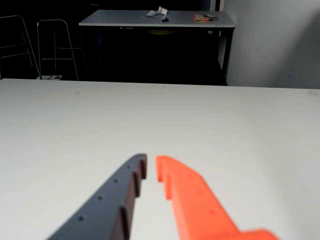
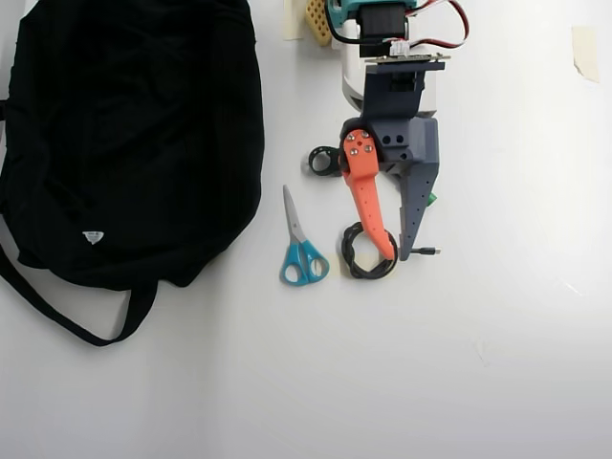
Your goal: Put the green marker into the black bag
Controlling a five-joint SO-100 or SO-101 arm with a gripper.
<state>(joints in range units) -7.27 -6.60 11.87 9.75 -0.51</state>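
In the overhead view the black bag [image 2: 134, 134] lies at the left, its strap trailing toward the bottom left. My gripper [image 2: 396, 255] hangs over the table to the right of the bag, with orange and dark grey fingers. The jaws are nearly together and hold nothing. Only a small green bit of the green marker [image 2: 432, 199] shows at the grey finger's right edge; the rest is hidden under the gripper. In the wrist view the gripper [image 1: 150, 167] points over bare white table; neither the marker nor the bag shows there.
Blue-handled scissors [image 2: 301, 251] lie between the bag and the gripper. A coiled black cable [image 2: 356, 266] lies under the fingertips. A small black ring [image 2: 323, 160] sits left of the gripper. The arm's base [image 2: 392, 29] is at the top.
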